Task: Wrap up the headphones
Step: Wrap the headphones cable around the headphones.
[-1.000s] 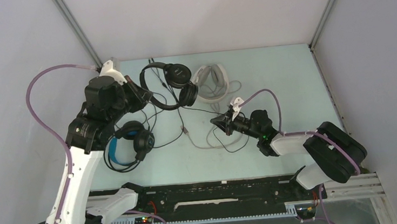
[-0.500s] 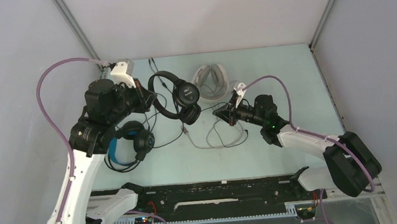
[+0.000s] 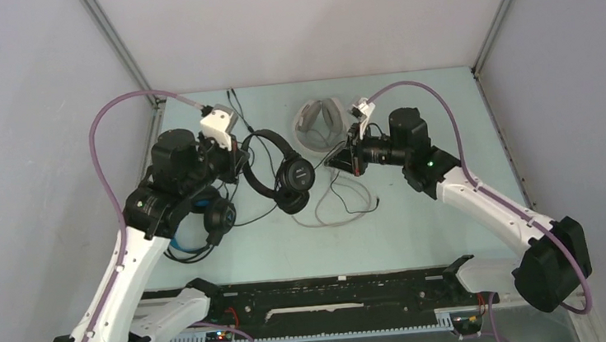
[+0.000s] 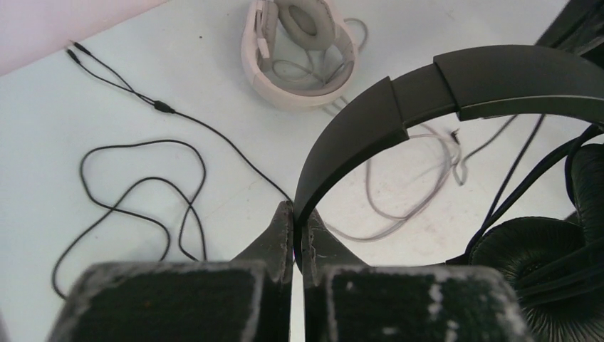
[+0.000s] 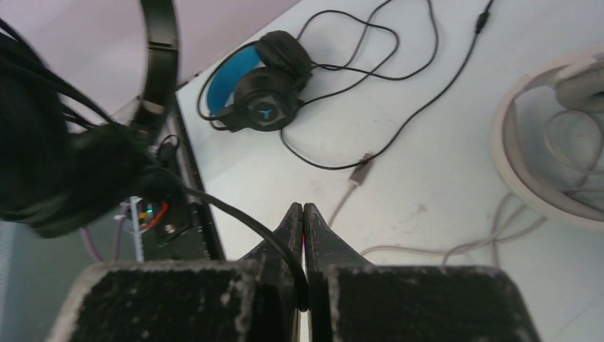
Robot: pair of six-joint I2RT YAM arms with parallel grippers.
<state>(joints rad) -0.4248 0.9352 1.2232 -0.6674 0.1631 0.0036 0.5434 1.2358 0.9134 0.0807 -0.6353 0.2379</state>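
The all-black headphones (image 3: 292, 175), just left of the white-grey headphones (image 3: 317, 125), are clamped at the headband by the left gripper (image 4: 293, 211); their cable (image 5: 229, 213) is pinched by the right gripper (image 5: 303, 211), presumably for taut winding.

Pale table (image 3: 427, 110) is filling mid-frame, grey walls (image 3: 303, 22) rising behind, metal posts (image 3: 117, 47) slanting upper left and right, black rail (image 3: 376, 284) running along bottom above white slotted duct (image 3: 338, 327).
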